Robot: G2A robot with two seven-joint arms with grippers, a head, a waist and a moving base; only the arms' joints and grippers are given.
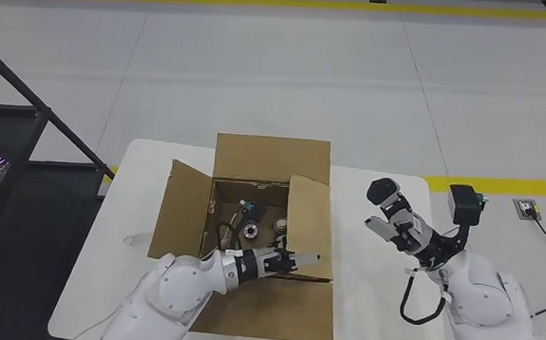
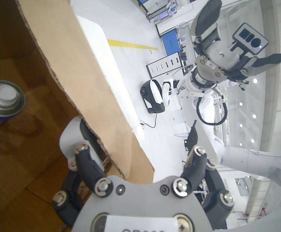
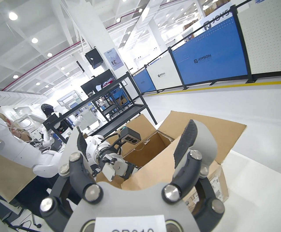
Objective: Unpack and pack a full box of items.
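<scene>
An open cardboard box (image 1: 274, 161) stands on the white table (image 1: 377, 311) with three flaps spread and the right one leaning inward over the opening. Inside are two round, can-like items (image 1: 250, 227). My left gripper (image 1: 300, 259) is at the near end of the box's right flap (image 1: 310, 215). It is open and straddles the flap's edge (image 2: 76, 66), one finger (image 2: 72, 136) inside the box and the other outside. My right gripper (image 1: 382, 209) hangs above the table to the right of the box, open, with nothing between its fingers (image 3: 191, 136).
A black metal frame (image 1: 27, 143) stands off the table's left side. Bare table surface lies to the right of the box, under the right arm. A yellow floor line (image 1: 500, 184) runs behind the table.
</scene>
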